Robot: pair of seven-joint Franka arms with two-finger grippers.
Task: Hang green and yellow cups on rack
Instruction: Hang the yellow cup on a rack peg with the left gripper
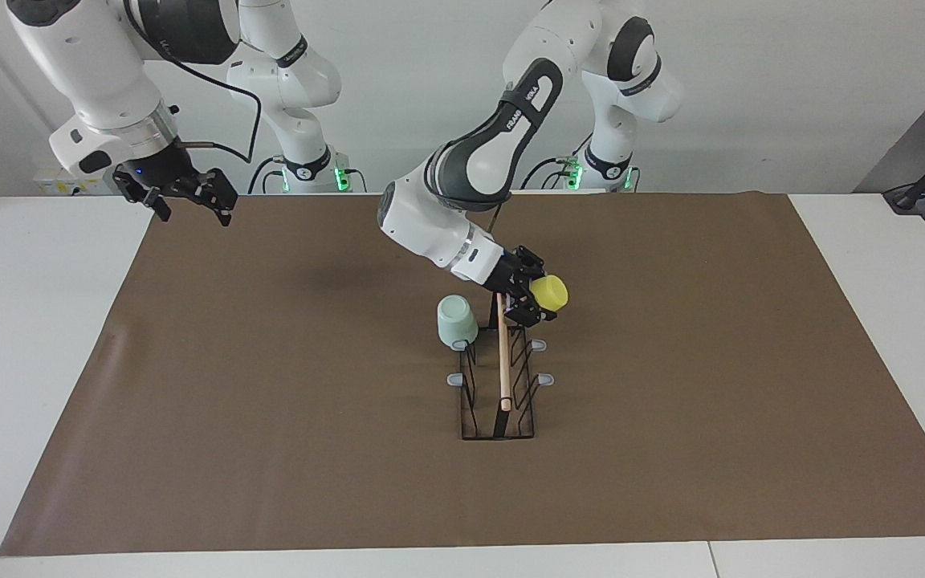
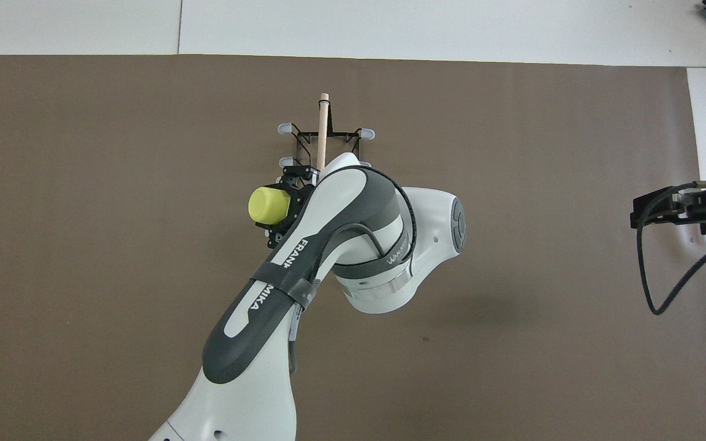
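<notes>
The black wire rack [image 1: 499, 401] with its wooden rod [image 2: 322, 125] stands mid-mat. A pale green cup [image 1: 457, 320] hangs upside down on the rack prong nearest the robots, on the right arm's side; the left arm hides it in the overhead view. My left gripper [image 1: 535, 299] [image 2: 285, 205] is shut on the yellow cup [image 1: 550, 293] [image 2: 269, 204]. It holds the cup tilted on its side over the rack's robot end, on the left arm's side of the rod. My right gripper [image 1: 193, 210] [image 2: 641, 211] hangs open and empty, high over the mat's edge at the right arm's end.
A brown mat [image 1: 711, 385] covers the white table [image 1: 896, 257]. Grey-tipped prongs [image 1: 545, 379] stick out from both sides of the rack. The left arm's elbow and forearm [image 2: 328, 245] lean over the middle of the mat.
</notes>
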